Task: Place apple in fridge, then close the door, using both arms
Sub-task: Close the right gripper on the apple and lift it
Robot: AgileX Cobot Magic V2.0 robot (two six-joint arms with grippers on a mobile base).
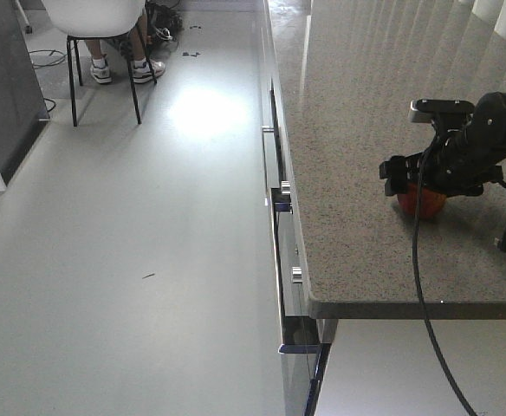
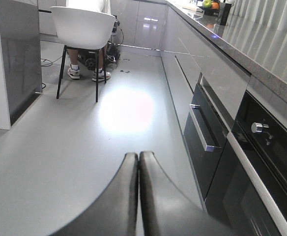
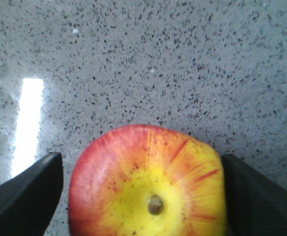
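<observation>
Pale grey floor (image 1: 149, 260) takes up most of the room: a long, open aisle with bare space down the middle. Only a small dark speck lies on it.

Speckled stone counter (image 1: 366, 130) bounds the aisle's right side. Its long edge runs straight, and its near end is cut square with the corner in view. Below it are glossy cabinet fronts (image 2: 148, 24), and a dark oven (image 2: 266, 162) with a bar handle (image 2: 202, 128) sticks out slightly.

Dark grey panel (image 2: 18, 54) stands on the aisle's left side; can't tell if it is the fridge.

White chair (image 2: 82, 27) sits at the far end with someone seated, sneakers (image 1: 101, 74) visible and cables nearby.

Right arm (image 1: 496, 121) is over the counter. Right claw (image 1: 428, 180) is spread, with its fingers (image 3: 25, 191) either side of the apple (image 3: 146, 187). There's a sliver of counter showing on one side. The other side is too tight to tell if it touches.

Apple rests on the counter stem-up, set in from both the aisle edge and the near end.

Left claw (image 2: 138, 156) is pressed together on nothing, pointing down the aisle above the floor.

Fruit bowl (image 2: 210, 5) is at the counter's far end.
</observation>
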